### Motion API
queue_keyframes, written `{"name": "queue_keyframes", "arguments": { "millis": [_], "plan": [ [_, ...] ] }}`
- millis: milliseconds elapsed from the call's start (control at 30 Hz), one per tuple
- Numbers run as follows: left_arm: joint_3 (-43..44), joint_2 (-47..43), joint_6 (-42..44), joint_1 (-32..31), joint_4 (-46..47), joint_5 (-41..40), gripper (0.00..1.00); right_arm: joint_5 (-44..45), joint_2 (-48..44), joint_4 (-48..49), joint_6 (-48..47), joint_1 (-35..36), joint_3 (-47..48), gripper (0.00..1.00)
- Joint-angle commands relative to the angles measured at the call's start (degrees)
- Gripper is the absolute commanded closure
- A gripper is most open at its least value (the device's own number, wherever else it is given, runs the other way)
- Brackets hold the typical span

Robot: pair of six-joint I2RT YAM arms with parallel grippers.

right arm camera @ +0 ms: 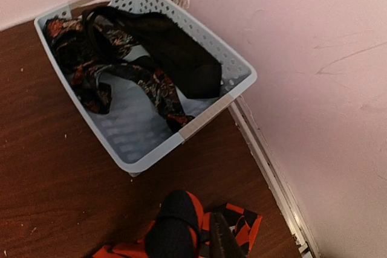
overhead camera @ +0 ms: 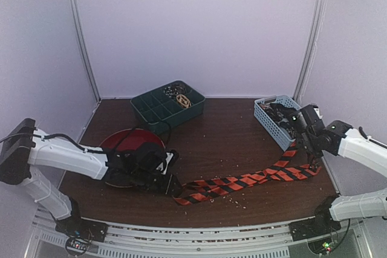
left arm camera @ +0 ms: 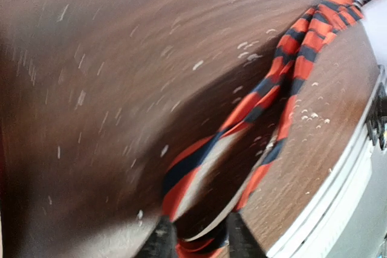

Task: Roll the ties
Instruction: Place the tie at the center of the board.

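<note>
An orange-red and black striped tie (overhead camera: 248, 180) lies stretched across the front of the brown table. My left gripper (overhead camera: 173, 187) is open around its left end. In the left wrist view the tie (left arm camera: 290, 58) forms a loop running into the left gripper (left arm camera: 199, 245). My right gripper (overhead camera: 313, 162) is shut on the right end, and in the right wrist view the striped fabric (right arm camera: 242, 226) bunches around the right gripper (right arm camera: 199, 238). Dark patterned ties (right arm camera: 151, 83) lie loose in a pale blue basket (right arm camera: 205, 116).
The blue basket (overhead camera: 266, 126) stands at the right, near the wall rail. A green compartment tray (overhead camera: 151, 110) with small coils sits at the back centre. A red plate (overhead camera: 121, 140) lies under my left arm. Light crumbs dot the table. The metal front edge (left arm camera: 338, 179) is close to my left gripper.
</note>
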Motion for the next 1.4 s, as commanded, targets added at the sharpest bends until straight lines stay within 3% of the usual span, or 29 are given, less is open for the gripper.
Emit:
{"name": "queue_keyframes", "arguments": {
  "millis": [0,267,433,533,700,833,1033,1200,1367],
  "plan": [
    [6.4,1.6,15.1,0.1,-4.9,-1.9,0.65,-10.0,3.2,5.3,-1.6,-0.4,-0.2,0.78],
    [3.3,-2.4,21.6,0.1,-0.1,0.2,0.49,-20.5,4.5,6.0,2.1,-0.6,0.4,0.44],
    [2.7,-1.8,27.2,0.1,1.3,5.0,0.43,-24.0,5.1,2.3,5.9,-0.8,2.1,0.35],
    [6.9,1.2,32.1,0.1,-2.0,6.6,0.41,-23.5,3.6,0.9,10.2,-1.4,1.7,0.28],
    [10.8,4.9,38.4,0.1,-3.2,8.1,0.43,-19.6,1.8,-4.5,17.6,-3.0,4.0,0.24],
    [13.4,8.0,43.8,0.1,-8.0,14.0,0.47,-25.4,0.6,-5.0,19.2,-3.1,6.2,0.14],
    [14.6,8.1,46.5,0.1,-10.4,14.2,0.49,-28.8,-0.1,-6.9,20.4,-3.0,5.8,0.15],
    [13.6,8.1,46.8,0.1,-9.8,14.9,0.51,-28.0,3.4,-13.1,14.1,-3.0,2.6,0.26],
    [11.3,8.3,51.2,0.0,-7.8,20.7,0.51,-31.4,9.5,-21.7,11.7,-2.9,3.3,0.18]
  ]
}}
